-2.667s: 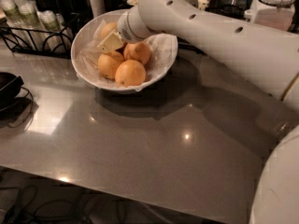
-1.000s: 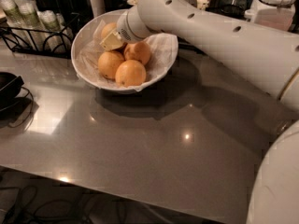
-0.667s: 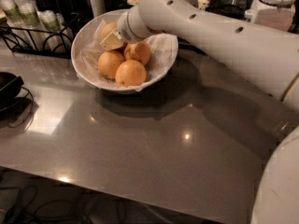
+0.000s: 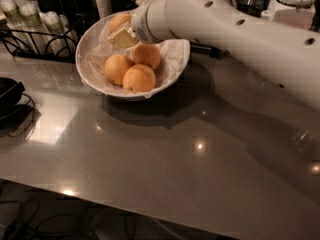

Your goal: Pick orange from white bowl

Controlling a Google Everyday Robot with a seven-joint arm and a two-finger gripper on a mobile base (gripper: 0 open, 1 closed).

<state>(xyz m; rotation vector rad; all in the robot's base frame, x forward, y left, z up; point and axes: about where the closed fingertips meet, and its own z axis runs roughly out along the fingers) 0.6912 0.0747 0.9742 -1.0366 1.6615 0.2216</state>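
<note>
The white bowl (image 4: 84, 64), lined with crinkled white paper, stands at the back left of the grey table. Three deep-orange fruits (image 4: 139, 78) lie together in its middle. The paler orange (image 4: 119, 20) is at the bowl's far rim, higher than the other three. My gripper (image 4: 121, 31) reaches into the bowl from the right on the thick white arm (image 4: 225, 29). It is shut on the paler orange, with one cream finger (image 4: 123, 37) showing just under the fruit. The other finger is hidden.
A black dish (image 4: 7, 96) sits at the table's left edge. A black wire rack with small bottles (image 4: 27, 19) stands behind the bowl on the left. A lidded jar (image 4: 300, 4) is at the back right. The table's front edge runs along the bottom.
The paler orange now shows higher, just inside the bowl's far rim, with the gripper on it. The three deep-orange fruits and the bowl have not moved.
</note>
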